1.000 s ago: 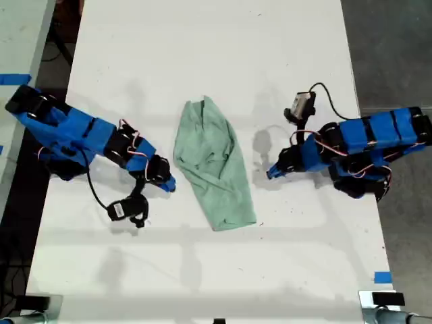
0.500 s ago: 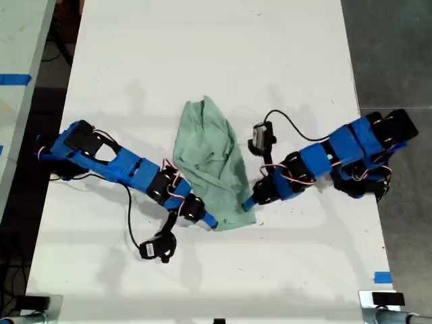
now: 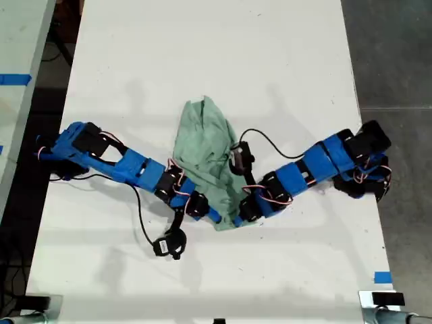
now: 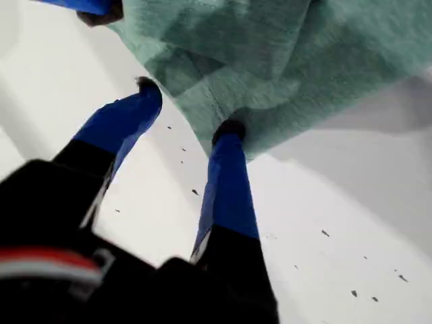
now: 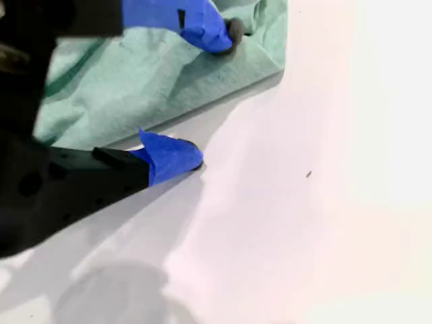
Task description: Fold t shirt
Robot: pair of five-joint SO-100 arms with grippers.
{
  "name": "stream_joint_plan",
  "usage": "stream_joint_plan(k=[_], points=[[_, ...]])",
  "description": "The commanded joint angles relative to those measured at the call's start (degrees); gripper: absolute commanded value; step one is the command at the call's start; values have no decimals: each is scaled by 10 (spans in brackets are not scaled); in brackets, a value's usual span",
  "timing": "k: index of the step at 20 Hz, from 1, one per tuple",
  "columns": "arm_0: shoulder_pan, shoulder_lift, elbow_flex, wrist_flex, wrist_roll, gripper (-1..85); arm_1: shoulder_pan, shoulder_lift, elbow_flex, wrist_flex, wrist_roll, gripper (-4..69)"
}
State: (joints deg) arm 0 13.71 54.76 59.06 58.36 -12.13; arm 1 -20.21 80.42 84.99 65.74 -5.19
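Cloth first: in the exterior view the shirt (image 3: 206, 152) lies crumpled in a long strip on the table (image 3: 202, 54), and I judge it light, limp and apt to slide or bunch. It is best taken at a hem corner with both layers pinched. One arm (image 3: 128, 165) and the other arm (image 3: 310, 169) each reach to the strip's end, their tips close together there. I cannot tell from this view which arm is which, nor how wide either set of fingers stands

First wrist view: my first gripper (image 4: 190, 108) is spread wide and holds nothing. One finger (image 4: 229, 175) has its dark tip against the shirt's (image 4: 283, 61) hem, and the other finger (image 4: 121, 121) ends just beside the cloth's edge. The hem runs across the gap between the tips, and bare table (image 4: 337, 223) lies behind them. Blue of the other gripper shows just beyond the second tip

Second wrist view: my second gripper (image 5: 212, 94) is also spread, gripping nothing. Its upper finger (image 5: 196, 23) presses on top of the shirt (image 5: 135, 81) near the corner. Its lower finger (image 5: 169, 156) rests on the table (image 5: 324, 202) just outside the hem, so the edge sits between the two. Closing from here should catch the hem, if the lower tip slips under rather than pushing the cloth away
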Motion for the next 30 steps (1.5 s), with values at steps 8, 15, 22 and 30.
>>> stream_joint_plan(k=[8, 15, 22, 30], points=[[42, 106, -15, -8, -52, 163, 4, -50, -85, 29, 5, 15], [-12, 42, -31, -52, -32, 203, 4, -60, -105, 33, -2, 15], [-14, -16, -40, -19, -27, -2, -4, -60, -134, 36, -12, 15], [67, 119, -38, 48, -18, -2, -24, -120, -268, 27, -49, 15]])
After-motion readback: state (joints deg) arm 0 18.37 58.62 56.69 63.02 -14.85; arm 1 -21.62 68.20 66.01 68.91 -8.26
